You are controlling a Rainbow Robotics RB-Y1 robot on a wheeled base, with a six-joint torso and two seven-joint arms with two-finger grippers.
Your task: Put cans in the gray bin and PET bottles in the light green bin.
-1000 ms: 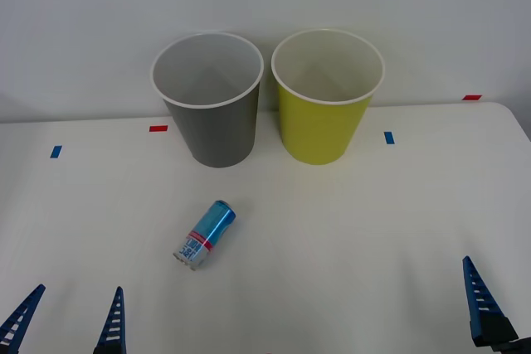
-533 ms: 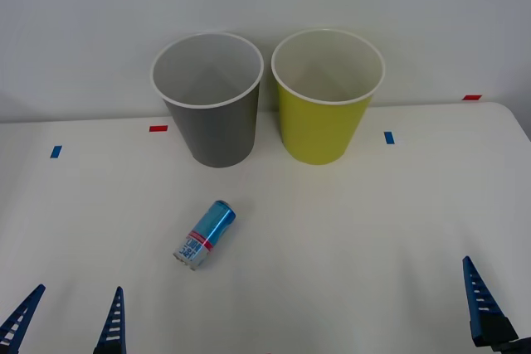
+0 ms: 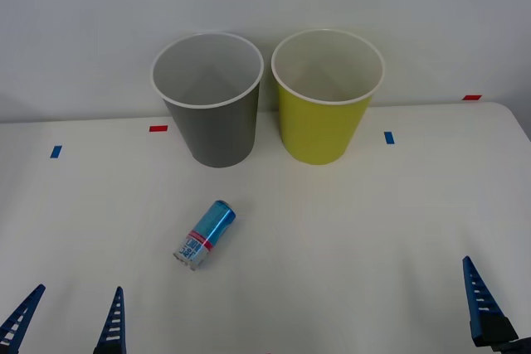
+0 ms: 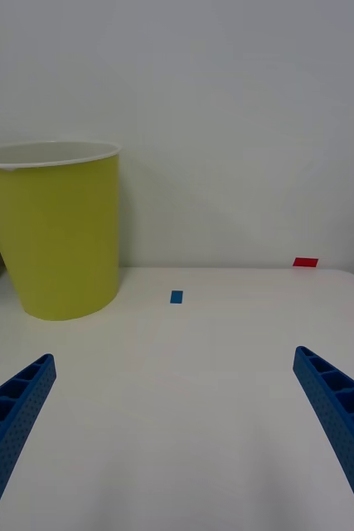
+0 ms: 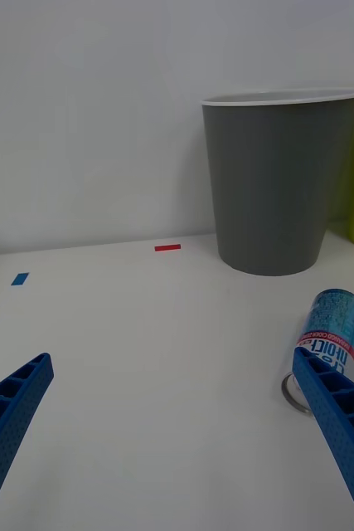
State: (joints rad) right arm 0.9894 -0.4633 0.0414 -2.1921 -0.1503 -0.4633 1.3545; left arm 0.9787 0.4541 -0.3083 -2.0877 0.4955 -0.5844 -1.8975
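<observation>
A slim blue can with a red band and white label lies on its side on the white table, left of centre. Behind it the gray bin stands upright, with the light green bin just to its right. Both bins look empty inside. My left gripper is open low at the near left edge, and in the left wrist view the can lies just past one fingertip. My right gripper is open at the near right, facing the wall to the right of the light green bin. PET bottles are out of view.
Small tape marks sit on the table: red and blue on the left, blue and red on the right. A pale wall rises right behind the bins. The table's right edge runs close to the right arm.
</observation>
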